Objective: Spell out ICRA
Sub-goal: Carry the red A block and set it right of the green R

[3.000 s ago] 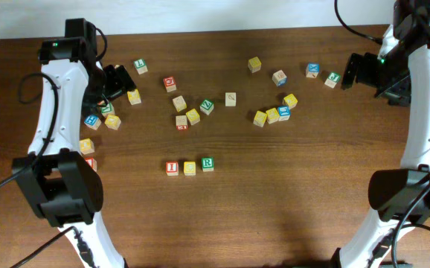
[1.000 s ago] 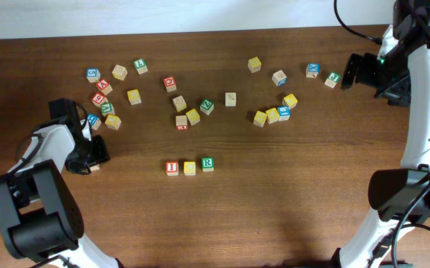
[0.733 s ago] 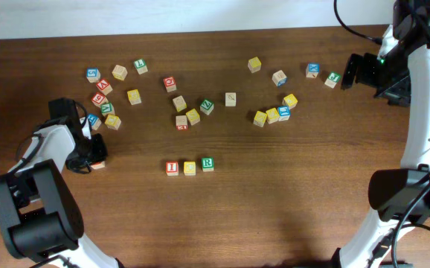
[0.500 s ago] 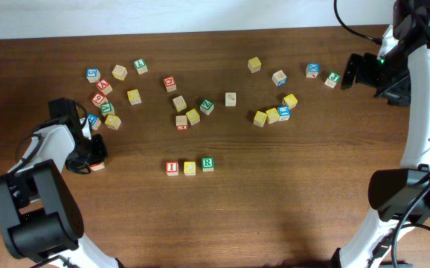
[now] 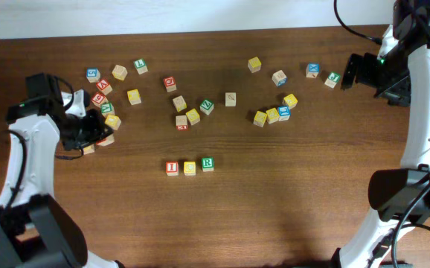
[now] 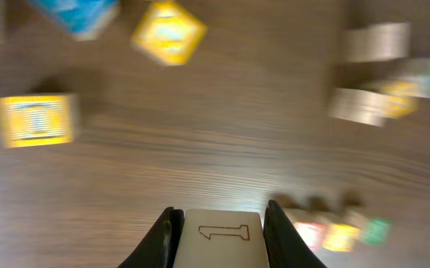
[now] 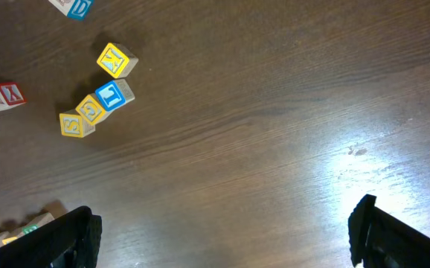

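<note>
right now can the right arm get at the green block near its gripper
Probably yes. The right gripper hangs open just beside the green block, nothing lies between them, and the nearest neighbour, a blue block, stands apart to its side.

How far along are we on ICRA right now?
Done: I, C and R sit in a row. In hand: the left end effector is shut on a cube; its visible face shows a red-outlined 1, so an A cannot be confirmed. Left: set an A after R. The right end effector is open, holding nothing.
</note>
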Available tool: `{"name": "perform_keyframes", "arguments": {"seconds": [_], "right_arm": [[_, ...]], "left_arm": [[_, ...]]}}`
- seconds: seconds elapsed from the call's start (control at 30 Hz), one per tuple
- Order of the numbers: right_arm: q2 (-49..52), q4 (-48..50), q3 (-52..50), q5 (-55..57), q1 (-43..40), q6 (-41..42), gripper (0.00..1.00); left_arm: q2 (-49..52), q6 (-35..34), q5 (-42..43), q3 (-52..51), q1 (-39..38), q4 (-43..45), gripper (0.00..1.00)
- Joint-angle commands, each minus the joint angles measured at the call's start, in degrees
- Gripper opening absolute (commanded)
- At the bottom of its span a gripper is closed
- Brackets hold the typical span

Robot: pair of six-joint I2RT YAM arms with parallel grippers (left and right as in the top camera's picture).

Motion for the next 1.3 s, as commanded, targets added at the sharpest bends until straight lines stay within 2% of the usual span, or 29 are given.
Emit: {"name": "perform_keyframes", "arguments": {"seconds": [0.0,0.1,0.2,0.3,0.37,0.5,0.63,0.7,0.8,0.9,0.97,1.0,1.03,1.27], "right_arm": [[0.0,-0.2,-0.2,0.5,-0.1,0.0,0.98],[0.0,-0.2,-0.2,0.5,-0.1,0.0,0.98],[0.0,-0.2,-0.2,0.5,-0.1,0.0,0.98],[0.0,-0.2,-0.2,0.5,-0.1,0.0,0.98],[0.0,-0.2,-0.2,0.5,-0.1,0.0,0.98],[0.0,-0.2,-0.2,0.5,-0.1,0.0,0.98],[0.0,-0.2,-0.2,0.5,-0.1,0.0,0.98],[0.0,-0.2,-0.2,0.5,-0.1,0.0,0.99],[0.0,-0.2,-0.2,0.5,-0.1,0.0,0.98],[0.0,-0.2,-0.2,0.5,-0.1,0.0,0.98],[0.0,-0.2,-0.2,0.5,-0.1,0.0,0.98],[0.0,-0.2,-0.2,0.5,-0.1,0.0,0.98],[0.0,-0.2,-0.2,0.5,-0.1,0.0,0.98],[0.0,-0.2,-0.2,0.5,-0.1,0.0,0.98]], "left_arm": [[-2.4,-4.3,9.2,0.9,-6.7,-0.8,0.09],[-2.4,-13.1,7.8,0.9,-17.7,2.1,0.06],[-2.3,-23.2,-1.1,0.9,-28.7,5.6,0.09],[-1.6,-29.4,-11.6,0.9,-39.4,7.9,0.10],[-0.2,-30.5,-15.5,0.9,-44.8,9.6,0.10],[6.3,-32.8,-17.7,0.9,-53.2,13.7,0.13],[12.7,-35.3,-19.2,0.9,-55.0,15.6,0.11],[15.5,-36.2,-19.4,0.9,-55.0,17.8,0.15],[16.9,-36.2,-20.0,0.9,-55.0,17.9,0.15],[18.7,-36.2,-21.8,0.9,-55.0,17.7,0.20],[19.0,-36.2,-21.8,0.9,-55.0,17.7,0.26],[19.0,-36.2,-21.8,0.9,-55.0,17.7,0.30],[19.0,-36.2,-21.8,0.9,-55.0,17.7,0.41],[19.0,-34.4,-21.7,3.0,-55.0,17.6,0.45]]}}
